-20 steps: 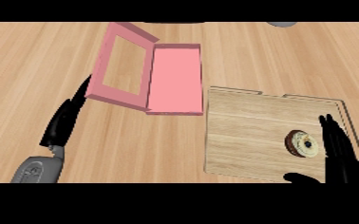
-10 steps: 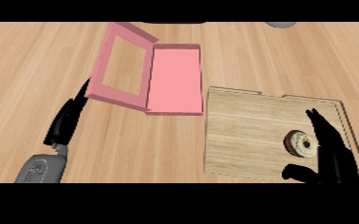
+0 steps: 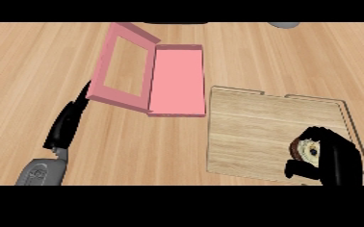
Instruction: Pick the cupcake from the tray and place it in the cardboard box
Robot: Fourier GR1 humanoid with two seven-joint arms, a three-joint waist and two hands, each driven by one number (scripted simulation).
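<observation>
On tray, lower right: right hand curled round cupcake, not yet lifted. Box open; lift, carry, placing remain. Left hand straight-fingered at left.

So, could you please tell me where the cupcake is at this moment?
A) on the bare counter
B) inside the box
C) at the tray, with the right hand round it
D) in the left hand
C: the cupcake shows near the right edge of the tray, with the right hand curled round it, well apart from the box.
</observation>
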